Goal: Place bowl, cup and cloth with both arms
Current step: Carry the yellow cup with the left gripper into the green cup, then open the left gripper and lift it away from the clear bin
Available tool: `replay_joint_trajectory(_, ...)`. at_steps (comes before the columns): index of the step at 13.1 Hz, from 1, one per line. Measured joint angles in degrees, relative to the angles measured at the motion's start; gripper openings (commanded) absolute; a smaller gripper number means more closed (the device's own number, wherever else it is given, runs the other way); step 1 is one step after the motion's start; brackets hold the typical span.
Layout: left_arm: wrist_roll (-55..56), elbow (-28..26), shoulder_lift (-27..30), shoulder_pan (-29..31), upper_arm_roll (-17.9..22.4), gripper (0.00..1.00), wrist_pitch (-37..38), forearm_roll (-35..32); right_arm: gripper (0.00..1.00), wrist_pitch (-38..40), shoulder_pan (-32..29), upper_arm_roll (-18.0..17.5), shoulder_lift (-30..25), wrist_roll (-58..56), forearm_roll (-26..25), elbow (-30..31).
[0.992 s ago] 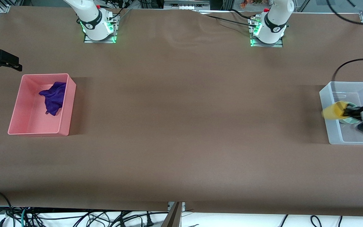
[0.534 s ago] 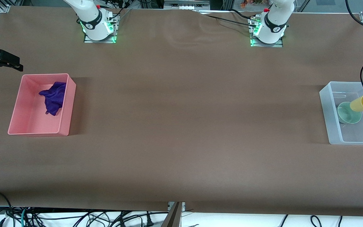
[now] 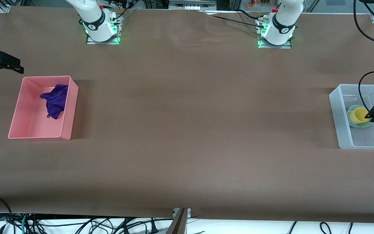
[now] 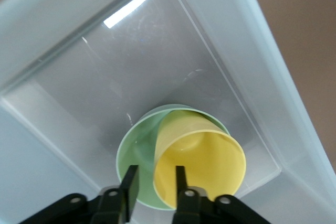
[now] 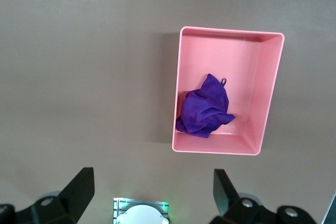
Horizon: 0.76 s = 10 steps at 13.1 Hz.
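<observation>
Inside the clear plastic bin (image 3: 339, 107) at the left arm's end of the table, the small yellow plastic cup (image 3: 359, 114) sits tilted in the pale mint-green bowl (image 4: 134, 156), its rim being released by the left gripper (image 4: 153, 184). Toward the right arm's end, the purple fabric cloth (image 3: 55, 100) lies in the pink rectangular bin (image 3: 67, 125); the right gripper (image 5: 152, 187) waits high above, spread wide.

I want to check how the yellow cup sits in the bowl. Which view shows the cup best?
The left wrist view: the cup fills it, tilted inside the bowl, with the left claw letting go of its rim. The front view shows it small inside the clear bin. The right wrist view misses it.
</observation>
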<state>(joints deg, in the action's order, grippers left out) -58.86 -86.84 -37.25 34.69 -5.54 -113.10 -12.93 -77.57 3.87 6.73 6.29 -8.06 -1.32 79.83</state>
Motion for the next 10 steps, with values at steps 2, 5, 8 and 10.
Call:
replay_joint_trajectory(2,-0.3,0.55,3.22,-0.16,-0.92,1.0,3.49,0.08,1.0,0.0,0.01,0.0,0.01,0.0,0.0,0.0)
replay_joint_trajectory(5,3.03,1.51,10.26,-0.54,-6.85,1.0,11.21,0.32,1.0,0.0,0.01,-0.01,0.05,0.0,0.01,0.0)
replay_joint_trajectory(8,16.71,3.76,14.04,-1.01,-16.08,1.0,19.25,0.4,1.0,0.0,0.01,-0.01,0.05,0.0,0.01,0.0)
replay_joint_trajectory(10,27.99,4.69,14.17,-1.23,-22.5,1.0,22.18,0.41,1.0,0.0,0.01,0.0,0.06,0.0,0.01,0.0)
